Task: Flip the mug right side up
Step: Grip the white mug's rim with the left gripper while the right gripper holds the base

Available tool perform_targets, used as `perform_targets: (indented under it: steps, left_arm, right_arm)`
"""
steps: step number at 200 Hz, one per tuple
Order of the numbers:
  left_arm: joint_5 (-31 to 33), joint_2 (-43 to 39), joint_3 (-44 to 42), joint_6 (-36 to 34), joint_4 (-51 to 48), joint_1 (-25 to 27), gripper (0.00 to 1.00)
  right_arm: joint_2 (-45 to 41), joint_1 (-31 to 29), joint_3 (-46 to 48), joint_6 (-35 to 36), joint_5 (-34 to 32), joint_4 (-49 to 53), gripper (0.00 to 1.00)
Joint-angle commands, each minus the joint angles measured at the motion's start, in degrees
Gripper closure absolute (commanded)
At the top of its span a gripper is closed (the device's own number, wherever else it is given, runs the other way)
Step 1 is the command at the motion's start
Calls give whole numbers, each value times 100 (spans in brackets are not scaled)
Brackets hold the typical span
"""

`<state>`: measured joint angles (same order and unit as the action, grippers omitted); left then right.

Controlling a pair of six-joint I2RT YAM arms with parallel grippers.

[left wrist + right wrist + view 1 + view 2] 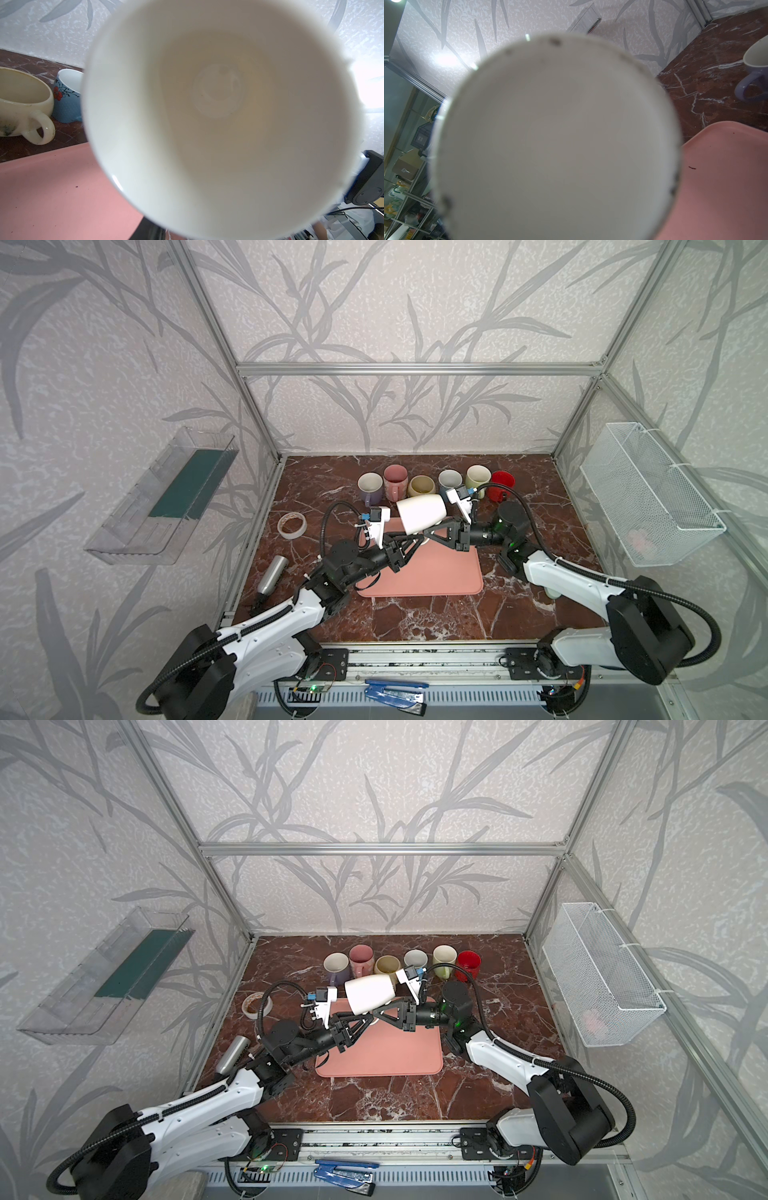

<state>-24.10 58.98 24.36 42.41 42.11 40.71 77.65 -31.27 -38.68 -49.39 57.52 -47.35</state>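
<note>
1. The white mug (420, 512) hangs on its side above the pink mat (440, 576). In both top views its long axis runs 9 to 3 o'clock, with the mouth at 9 and the base at 3.
2. The right gripper (430, 533) reaches in from 3 o'clock. It is clamped tight under the mug's 6 o'clock side, probably on the hidden handle.
3. The left gripper (413, 538) comes from 8 o'clock, facing the mouth, and meets the right one at the mug's 6 o'clock side. I cannot tell how its jaws stand.
4. The upright mugs (422, 486) stand near, at 12 o'clock.
</note>
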Motion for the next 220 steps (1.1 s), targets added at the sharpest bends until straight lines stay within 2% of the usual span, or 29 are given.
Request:
perform_targets:
  steps: [1,24,53,81,130,150,175,200,220]
  left_arm:
    - [-252,99,324,74,420,16,69]
    - [-254,114,306,83,465,16,78]
    - [-212,79,324,48,376,16,100]
    - [-70,-31,255,26,300,16,100]
    - [28,-246,149,-14,156,16,100]
    - [45,-315,122,-31,105,16,100]
    - [63,-377,91,-47,70,16,100]
    - [65,-413,82,-58,20,16,100]
    - [63,-447,84,-75,-13,11,100]
  right_arm:
    - [5,-134,-13,-12,451,-600,100]
    - [13,-132,-34,8,472,-579,100]
    - [31,-127,-78,81,480,-465,100]
    - [31,-113,-97,140,480,-386,100]
    - [-39,36,-96,15,487,-509,76]
    - [-78,101,-89,-25,489,-547,70]
    - [-116,139,-95,-41,480,-553,70]
    - [-118,161,-96,-47,471,-574,76]
    - [-123,187,-92,-58,454,-574,77]
